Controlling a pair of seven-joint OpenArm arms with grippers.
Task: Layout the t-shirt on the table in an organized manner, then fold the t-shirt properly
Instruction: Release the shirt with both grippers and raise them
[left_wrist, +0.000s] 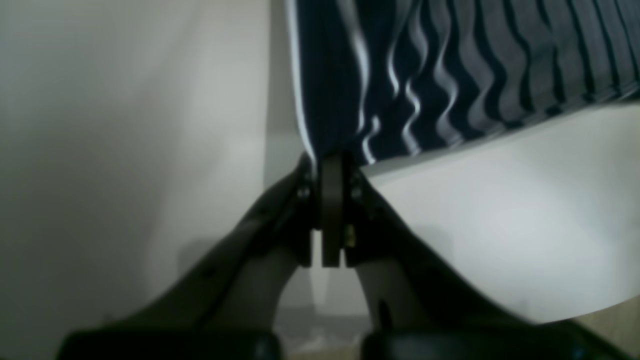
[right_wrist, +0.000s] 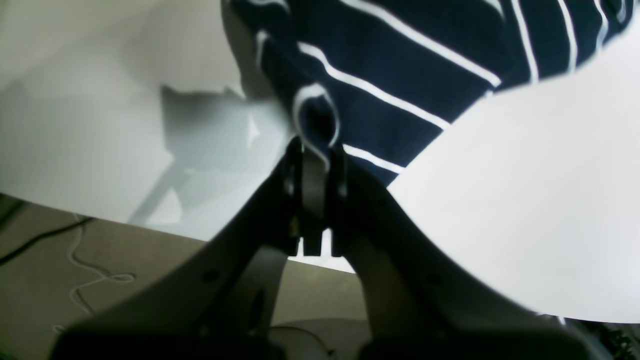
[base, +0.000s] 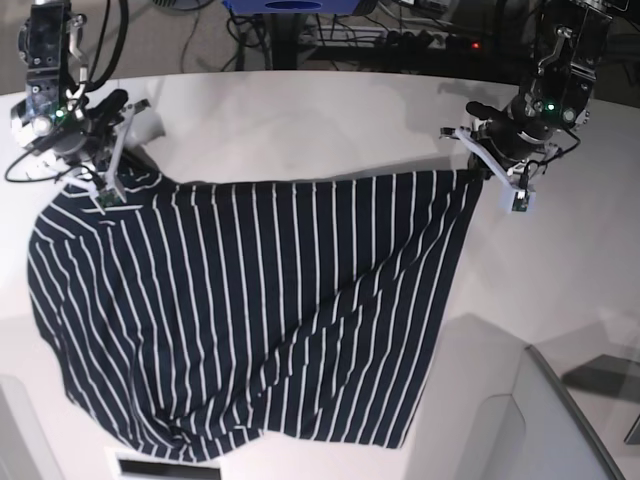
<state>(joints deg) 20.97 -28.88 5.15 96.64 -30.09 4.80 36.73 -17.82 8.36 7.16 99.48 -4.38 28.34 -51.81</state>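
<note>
The navy t-shirt (base: 250, 300) with thin white stripes hangs stretched between both arms, and its lower part drapes over the white table (base: 300, 120). At the right of the base view, my left gripper (base: 478, 172) is shut on one top corner of the shirt. The left wrist view shows that gripper (left_wrist: 331, 162) with its jaws pinched on the rippled hem of the t-shirt (left_wrist: 425, 75). At the left of the base view, my right gripper (base: 108, 192) is shut on the other corner. In the right wrist view, that gripper (right_wrist: 316, 150) clamps a fold of the t-shirt (right_wrist: 400, 65).
The table's curved edge (right_wrist: 150, 222) runs close under the right gripper, with floor and loose cables (right_wrist: 95, 272) below it. Dark equipment and wiring (base: 400, 35) stand behind the table. A pale box-like structure (base: 520, 420) sits at the lower right of the base view.
</note>
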